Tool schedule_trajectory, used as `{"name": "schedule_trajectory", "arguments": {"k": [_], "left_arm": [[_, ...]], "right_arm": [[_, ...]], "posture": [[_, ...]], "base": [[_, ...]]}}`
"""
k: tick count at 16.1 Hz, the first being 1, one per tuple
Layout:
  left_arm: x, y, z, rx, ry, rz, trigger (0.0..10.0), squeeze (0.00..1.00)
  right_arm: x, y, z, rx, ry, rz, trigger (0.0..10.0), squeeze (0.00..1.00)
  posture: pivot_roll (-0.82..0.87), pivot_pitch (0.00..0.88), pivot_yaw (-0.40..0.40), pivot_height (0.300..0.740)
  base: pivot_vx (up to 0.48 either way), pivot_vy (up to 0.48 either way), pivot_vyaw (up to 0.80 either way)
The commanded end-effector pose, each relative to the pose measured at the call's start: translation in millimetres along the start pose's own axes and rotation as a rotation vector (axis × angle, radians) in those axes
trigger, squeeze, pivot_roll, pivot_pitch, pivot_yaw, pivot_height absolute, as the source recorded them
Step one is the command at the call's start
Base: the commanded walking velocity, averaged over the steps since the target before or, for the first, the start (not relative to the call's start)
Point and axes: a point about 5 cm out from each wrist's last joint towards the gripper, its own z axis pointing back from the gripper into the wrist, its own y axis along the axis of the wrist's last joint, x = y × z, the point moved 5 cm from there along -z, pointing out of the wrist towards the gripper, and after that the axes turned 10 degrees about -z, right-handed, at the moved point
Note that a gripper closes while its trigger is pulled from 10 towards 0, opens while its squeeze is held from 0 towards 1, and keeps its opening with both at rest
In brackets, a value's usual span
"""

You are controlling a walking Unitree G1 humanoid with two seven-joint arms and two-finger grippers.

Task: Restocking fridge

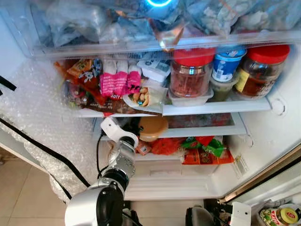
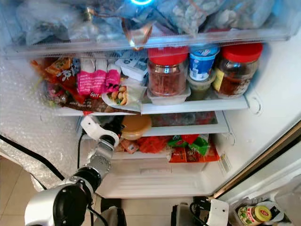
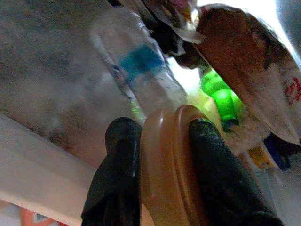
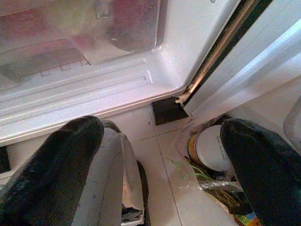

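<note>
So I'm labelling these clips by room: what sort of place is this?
Most likely a home kitchen, at an open fridge: crowded shelves with red-lidded jars, a yogurt tub and snack packets, tiled floor below. The left tool grips a tan lid.

Light source: glaring round blue-white lamp (image 1: 159, 3) above my head views.
Left wrist: backlit, blurred, washed out.
Right wrist: evenly bright, fingers soft.
</note>
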Motion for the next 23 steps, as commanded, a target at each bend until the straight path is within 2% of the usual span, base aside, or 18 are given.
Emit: {"name": "schedule_trajectory", "arguments": {"k": [1, 6, 7, 8, 16, 18, 20, 21, 23], "left_arm": [[-4.5, 6, -2.6, 0.001, 0.037, 0.002, 10.0, 0.00], [-12.8, 17, -5.3, 0.035, 0.099, 0.062, 10.0, 0.00], [-11.7, 16, -5.3, 0.026, 0.089, 0.062, 10.0, 0.47], [-11.1, 14, -5.1, 0.017, 0.079, 0.058, 10.0, 1.00], [9.3, 8, -6.2, -0.032, -0.083, 0.017, 10.0, 1.00], [18.9, 4, -5.5, -0.049, -0.151, -0.008, 10.0, 1.00], [22.4, 5, -5.4, -0.051, -0.182, 0.007, 10.0, 1.00], [23.6, 5, -4.8, -0.052, -0.200, 0.014, 10.0, 0.00], [23.3, 5, -3.1, -0.051, -0.225, -0.002, 10.0, 0.00]], "right_arm": [[33.0, -62, 29.5, -0.191, -0.091, 0.024, 10.0, 0.00], [34.4, -65, 33.1, -0.188, -0.082, 0.032, 10.0, 0.00], [33.4, -65, 32.7, -0.187, -0.078, 0.034, 10.0, 0.00], [32.1, -65, 32.3, -0.186, -0.076, 0.034, 10.0, 0.00], [20.4, -60, 26.3, -0.182, -0.063, 0.015, 10.0, 0.00], [15.2, -58, 23.7, -0.182, -0.064, 0.001, 10.0, 0.00], [12.1, -57, 22.3, -0.180, -0.069, -0.011, 10.0, 0.00], [11.4, -57, 21.9, -0.179, -0.072, -0.014, 10.0, 0.00], [9.6, -56, 20.8, -0.179, -0.072, -0.018, 10.0, 0.00]], "posture": [[-0.27, 0.241, 0.056, 0.647], [-0.28, 0.249, 0.049, 0.647], [-0.27, 0.247, 0.051, 0.647], [-0.27, 0.245, 0.054, 0.647], [-0.20, 0.190, 0.103, 0.647], [-0.18, 0.170, 0.123, 0.647], [-0.17, 0.151, 0.140, 0.647], [-0.17, 0.144, 0.145, 0.647], [-0.16, 0.132, 0.152, 0.647]], "base": [[0.000, 0.000, 0.00], [0.000, 0.000, 0.00], [0.000, 0.000, 0.00], [0.000, 0.000, 0.00], [0.000, 0.000, 0.00], [0.000, 0.000, 0.00], [0.000, 0.000, 0.00], [0.000, 0.000, 0.00], [0.000, 0.000, 0.00]]}}
